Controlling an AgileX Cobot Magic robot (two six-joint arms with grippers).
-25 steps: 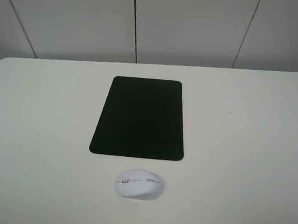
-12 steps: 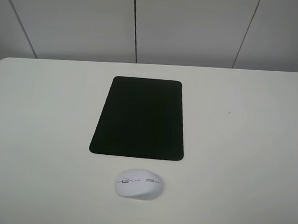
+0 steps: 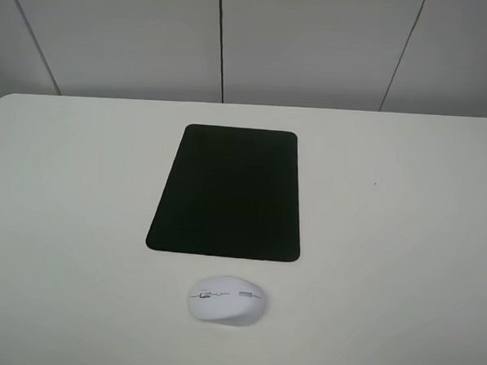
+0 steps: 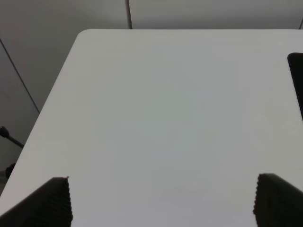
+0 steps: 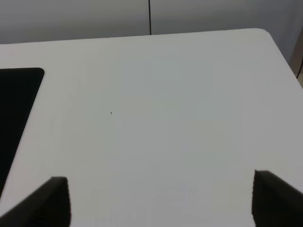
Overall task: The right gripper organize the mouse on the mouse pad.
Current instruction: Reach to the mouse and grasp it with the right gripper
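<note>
Mouse [image 3: 227, 299] low centre of the high view, just below mouse pad [image 3: 227, 190], off it; right gripper [image 5: 158, 198] spread wide, empty, apart from mouse.

A white table [image 3: 404, 240] carries two things. The black mouse pad [image 3: 228, 191] lies flat at its middle. The white mouse [image 3: 227, 299] sits just off the pad's near edge.

Your high camera looks down and forward over most of the tabletop [image 3: 404, 240] toward the back wall [image 3: 316, 47]. Each wrist camera sits lower over its own side, facing the same way, and shares one edge of the mouse pad [image 3: 227, 190] with it.
</note>
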